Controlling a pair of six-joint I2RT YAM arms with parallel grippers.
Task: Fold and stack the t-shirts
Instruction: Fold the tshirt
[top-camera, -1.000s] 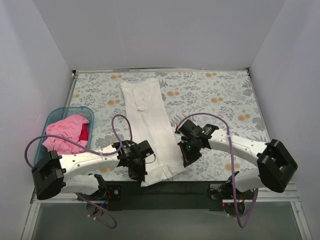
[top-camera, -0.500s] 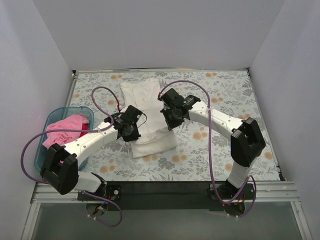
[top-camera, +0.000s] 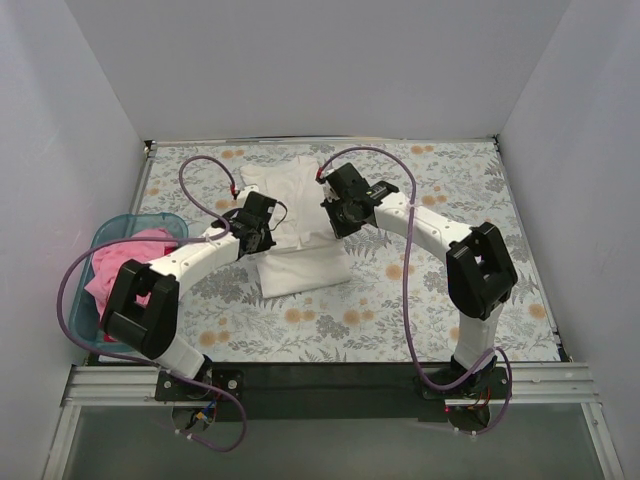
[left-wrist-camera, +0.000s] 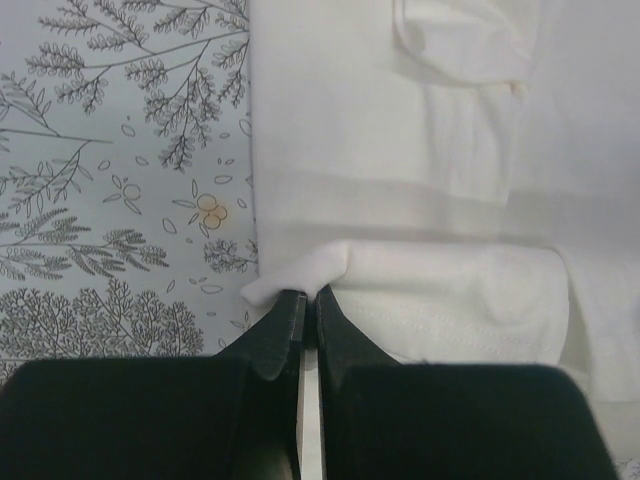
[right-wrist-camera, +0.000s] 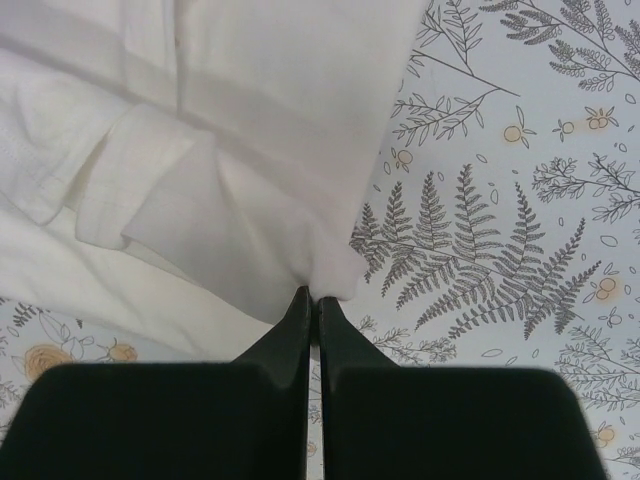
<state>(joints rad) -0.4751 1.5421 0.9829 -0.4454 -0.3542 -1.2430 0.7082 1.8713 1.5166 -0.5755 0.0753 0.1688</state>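
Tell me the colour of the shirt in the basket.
The shirt is pink; top view shows it best.

The table (top-camera: 430, 300) has a pale top printed with grey ferns and orange flowers. A white shirt (top-camera: 300, 265), partly folded, lies flat on it, left of centre and toward the far edge. A teal basket (top-camera: 160, 218) stands at the left edge.

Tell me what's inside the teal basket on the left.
A crumpled pink t-shirt fills much of the basket. The left arm crosses above it, so part of the contents, and anything beneath the shirt, cannot be seen.
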